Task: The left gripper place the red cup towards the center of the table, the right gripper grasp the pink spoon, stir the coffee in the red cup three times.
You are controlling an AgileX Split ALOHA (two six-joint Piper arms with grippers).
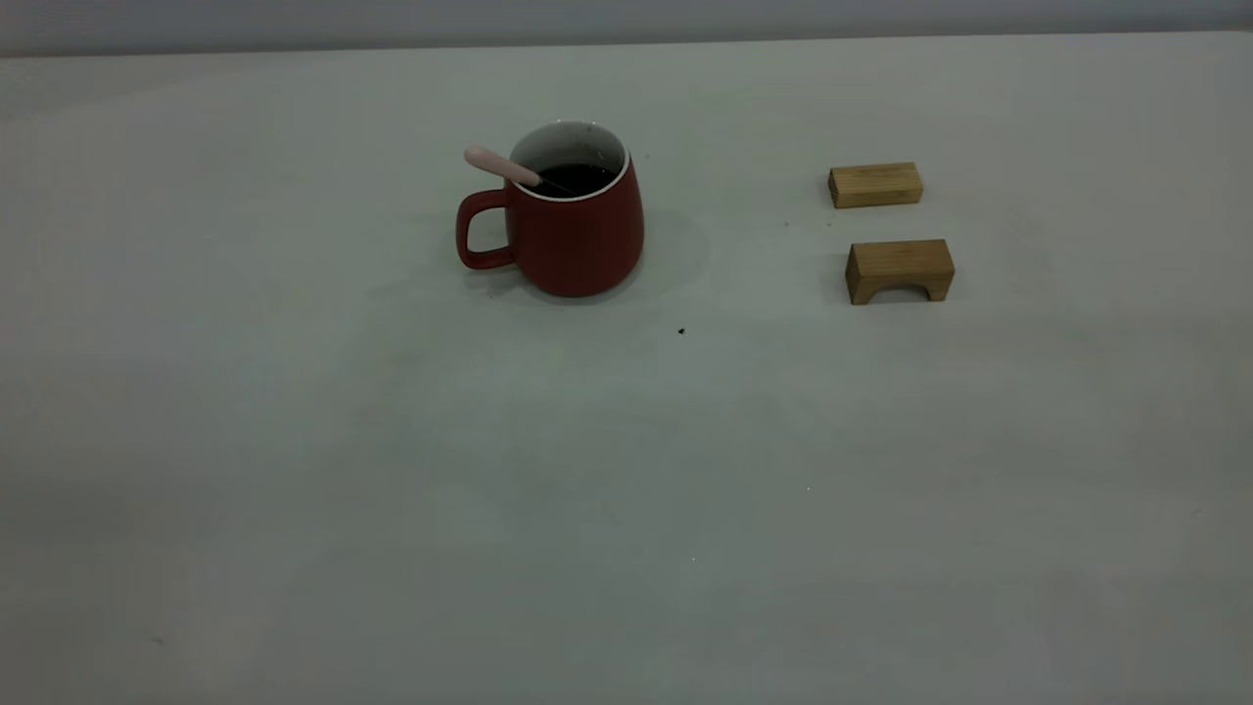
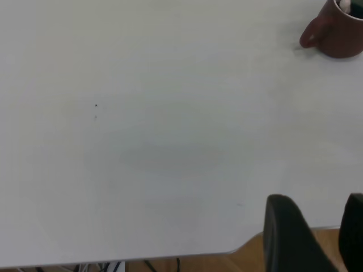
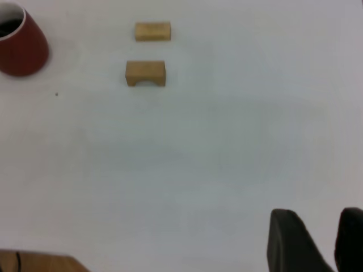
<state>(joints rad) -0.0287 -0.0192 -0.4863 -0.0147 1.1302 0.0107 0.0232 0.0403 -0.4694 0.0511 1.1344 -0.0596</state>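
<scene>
The red cup (image 1: pixel 578 235) stands upright on the table (image 1: pixel 626 490), left of middle toward the back, its handle pointing left. Dark coffee (image 1: pixel 580 178) fills it. The pink spoon (image 1: pixel 501 164) rests in the cup, handle leaning over the rim above the cup handle, bowl sunk in the coffee. Neither arm shows in the exterior view. My left gripper (image 2: pixel 317 204) hangs open over the table's near edge, far from the cup (image 2: pixel 340 37). The right gripper (image 3: pixel 317 218) is open too and holds nothing, well away from the cup (image 3: pixel 22 48).
Two wooden blocks lie right of the cup: a flat bar (image 1: pixel 875 184) at the back and a small arch (image 1: pixel 900 269) in front of it. A dark speck (image 1: pixel 681 331) sits before the cup. The table edge (image 2: pixel 170 258) runs under the left gripper.
</scene>
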